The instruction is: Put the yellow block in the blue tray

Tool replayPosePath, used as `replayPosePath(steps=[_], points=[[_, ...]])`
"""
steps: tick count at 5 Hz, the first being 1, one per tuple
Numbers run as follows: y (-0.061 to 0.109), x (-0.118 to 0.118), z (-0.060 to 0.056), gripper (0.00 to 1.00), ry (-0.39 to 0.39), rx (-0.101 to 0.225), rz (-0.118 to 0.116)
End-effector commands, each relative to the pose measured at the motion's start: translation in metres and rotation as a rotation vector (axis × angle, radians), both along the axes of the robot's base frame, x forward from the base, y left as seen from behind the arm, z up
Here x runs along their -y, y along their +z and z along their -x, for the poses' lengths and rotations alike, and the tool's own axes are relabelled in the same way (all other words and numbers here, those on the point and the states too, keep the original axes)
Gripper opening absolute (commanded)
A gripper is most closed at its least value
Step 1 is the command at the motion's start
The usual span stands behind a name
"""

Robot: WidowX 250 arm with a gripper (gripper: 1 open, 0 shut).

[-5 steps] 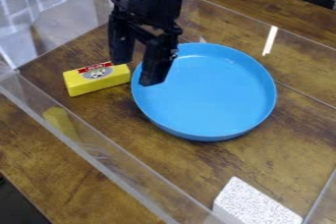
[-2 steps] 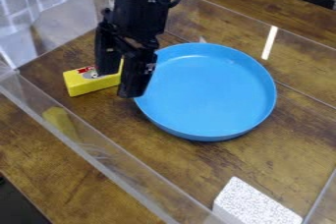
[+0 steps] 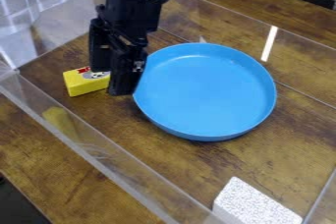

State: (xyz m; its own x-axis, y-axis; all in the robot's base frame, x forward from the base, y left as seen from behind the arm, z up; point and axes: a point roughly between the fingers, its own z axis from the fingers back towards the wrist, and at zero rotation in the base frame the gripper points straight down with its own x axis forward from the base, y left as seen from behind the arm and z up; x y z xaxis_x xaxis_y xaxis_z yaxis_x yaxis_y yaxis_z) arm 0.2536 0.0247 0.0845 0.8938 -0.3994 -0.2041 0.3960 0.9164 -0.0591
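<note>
The yellow block (image 3: 83,83) lies on the wooden table just left of the blue tray (image 3: 210,90), its right end hidden behind my gripper. Its red-and-white label shows on top. My black gripper (image 3: 110,74) hangs directly over the block's right part, its fingers (image 3: 97,53) spread open and straddling the block, with nothing held. The round blue tray is empty and sits right of the gripper, its left rim close to the right finger.
A clear plastic wall (image 3: 118,164) runs along the front and left of the table. A white speckled pad (image 3: 252,201) lies at the bottom right. A narrow white strip (image 3: 269,41) lies behind the tray.
The gripper has moved left and down, from the tray's left rim to over the yellow block, staying open. Block and tray have not moved.
</note>
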Motion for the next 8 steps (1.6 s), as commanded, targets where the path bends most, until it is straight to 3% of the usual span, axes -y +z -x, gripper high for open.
replayPosePath(steps=[1, 4, 8], points=[[0.015, -0.008, -0.005, 1.0, -0.023, 0.07, -0.009], [0.007, -0.022, -0.003, 1.0, -0.069, 0.069, -0.01], [-0.018, -0.05, -0.003, 1.0, -0.029, 0.078, 0.024]])
